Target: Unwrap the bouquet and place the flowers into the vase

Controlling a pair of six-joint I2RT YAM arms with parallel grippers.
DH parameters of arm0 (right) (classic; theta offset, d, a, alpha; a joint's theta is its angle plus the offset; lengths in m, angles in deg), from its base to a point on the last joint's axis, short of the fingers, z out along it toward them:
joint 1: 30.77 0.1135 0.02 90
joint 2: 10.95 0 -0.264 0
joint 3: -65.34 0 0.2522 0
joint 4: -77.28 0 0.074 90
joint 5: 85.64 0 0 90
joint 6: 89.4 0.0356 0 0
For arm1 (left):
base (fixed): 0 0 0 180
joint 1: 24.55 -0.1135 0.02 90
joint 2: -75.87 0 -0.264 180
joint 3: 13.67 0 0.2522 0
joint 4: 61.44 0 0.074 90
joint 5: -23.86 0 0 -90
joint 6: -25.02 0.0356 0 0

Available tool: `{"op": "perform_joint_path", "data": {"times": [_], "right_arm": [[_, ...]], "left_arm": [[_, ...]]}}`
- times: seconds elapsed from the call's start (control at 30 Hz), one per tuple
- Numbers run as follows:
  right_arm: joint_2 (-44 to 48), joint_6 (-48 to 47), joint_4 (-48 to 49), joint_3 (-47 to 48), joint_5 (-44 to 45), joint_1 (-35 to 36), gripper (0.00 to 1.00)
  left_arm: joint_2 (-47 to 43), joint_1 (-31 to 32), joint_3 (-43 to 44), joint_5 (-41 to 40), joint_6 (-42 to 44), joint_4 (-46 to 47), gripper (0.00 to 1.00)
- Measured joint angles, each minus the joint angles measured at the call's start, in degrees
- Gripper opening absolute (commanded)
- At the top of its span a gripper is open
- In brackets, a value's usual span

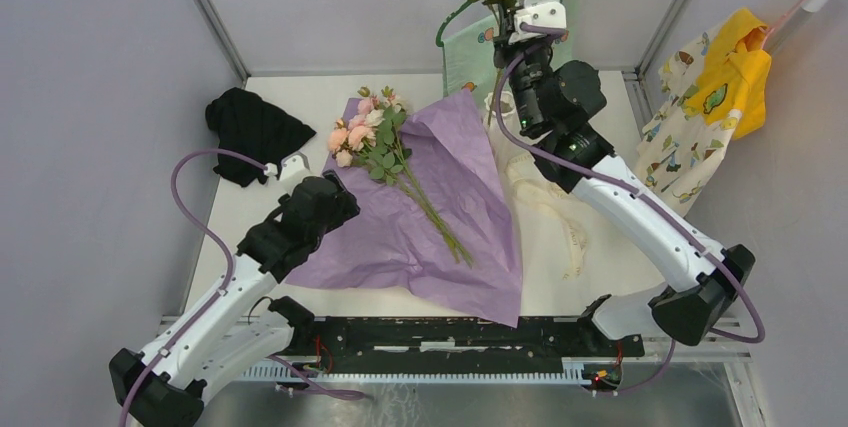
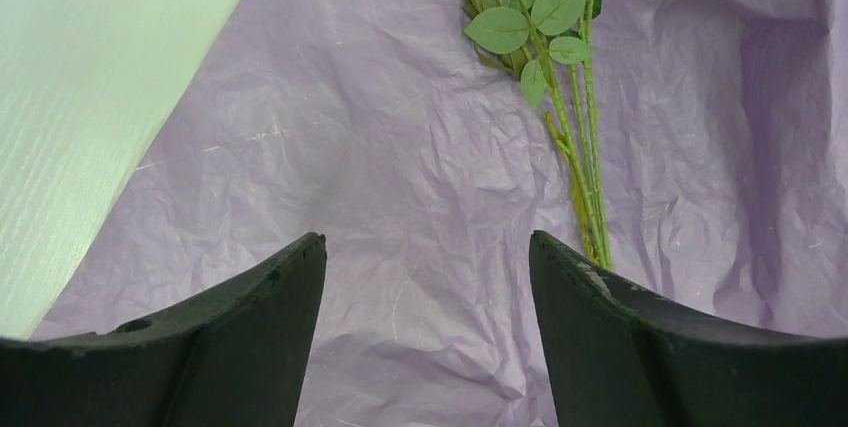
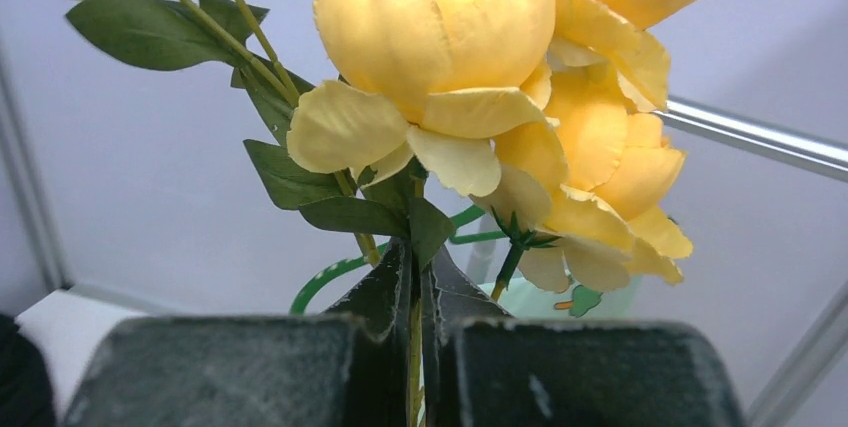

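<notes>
Yellow flowers (image 3: 480, 97) sit clamped by one stem in the shut right gripper (image 3: 415, 317), high above the vase (image 1: 498, 105). It should lower them straight, stems first. The left gripper (image 2: 428, 277) hangs wide open and empty over the purple paper (image 2: 380, 147), beside the pink flowers (image 1: 362, 134).

Top cam sits high behind the arm bases, looking down across the whole worktop (image 1: 590, 287). Left wrist cam hangs close over the purple paper (image 2: 380, 167) and green stems (image 2: 583, 147), jaws at frame bottom; top cam catches both too. Right wrist cam tilts upward past its jaws, super close on the yellow flowers (image 3: 440, 27), also at top cam's upper edge.
</notes>
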Motion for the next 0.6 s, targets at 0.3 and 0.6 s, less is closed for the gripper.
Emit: {"op": "perform_joint_path", "data": {"times": [0.3,0.6], "right_arm": [[-5.3,-4.4,8.8,1.3,-0.2,-4.8,0.00],[-6.6,-4.4,12.0,2.2,-1.8,-8.0,0.00]], "left_arm": [[0.6,0.0,0.0,0.0,0.0,0.0,0.80],[1.2,0.0,0.0,0.0,0.0,0.0,0.80]]}}
